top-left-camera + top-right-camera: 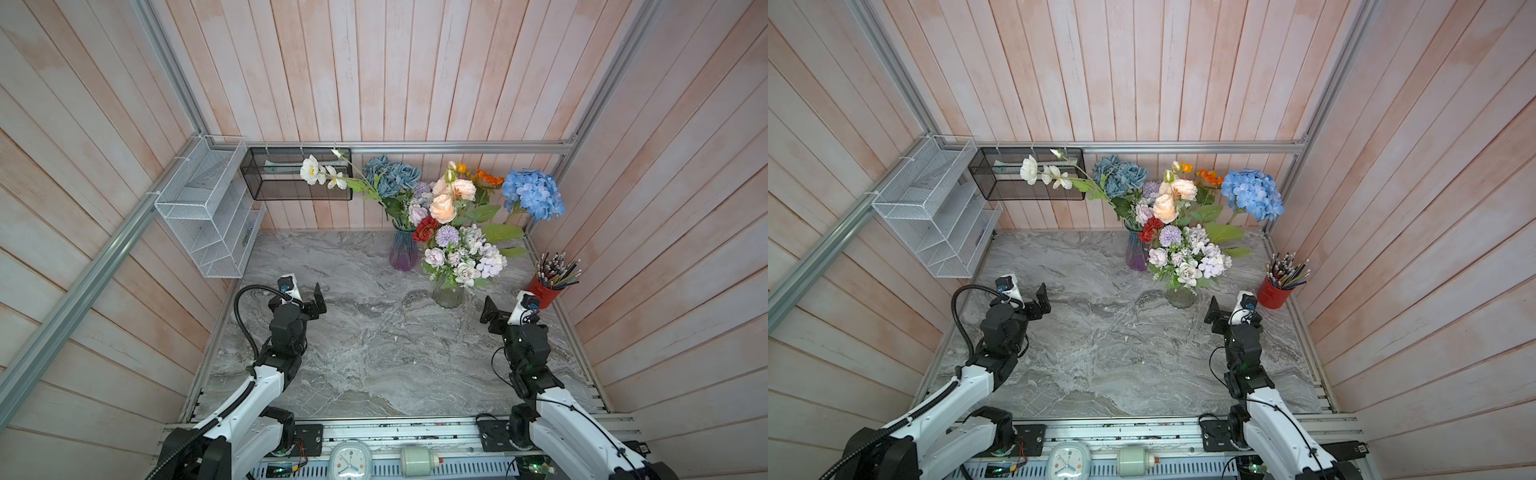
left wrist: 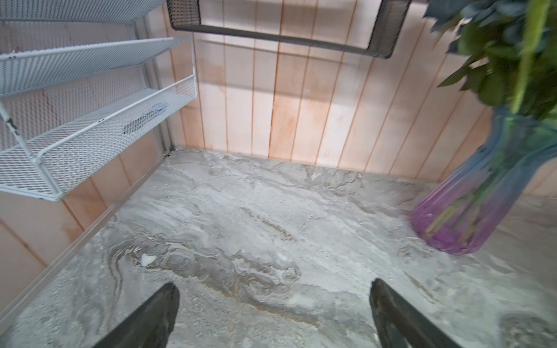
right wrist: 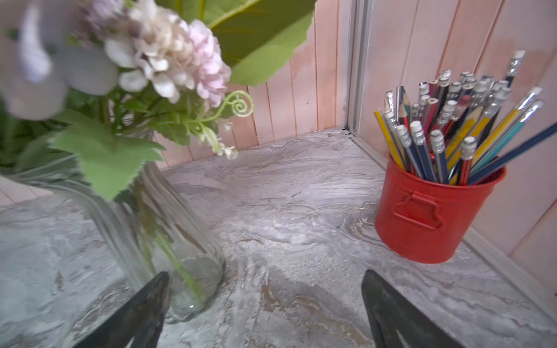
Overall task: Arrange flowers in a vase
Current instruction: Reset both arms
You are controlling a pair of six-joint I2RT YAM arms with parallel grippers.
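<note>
- In both top views, the flowers (image 1: 453, 216) are all standing in two vases at the back of the marble table (image 1: 374, 353), a purple-tinted vase (image 1: 402, 249) and a clear glass vase (image 1: 448, 293). The left gripper (image 1: 311, 301) and right gripper (image 1: 489, 311) are hovering spread wide, holding nothing. The white poppy stem (image 1: 320, 174) is leaning far out, so snagging it risks tipping its vase.
- In the left wrist view, the jaws are gaping over bare marble. The purple-tinted vase (image 2: 470, 192) is looking top-heavy, so a sideways reach could knock it over.
- In the right wrist view, the jaws are gaping and the clear glass vase (image 3: 168, 235) is sitting just beside one finger. A careless swing risks toppling it or the red cup of pencils (image 3: 434, 211).
</note>
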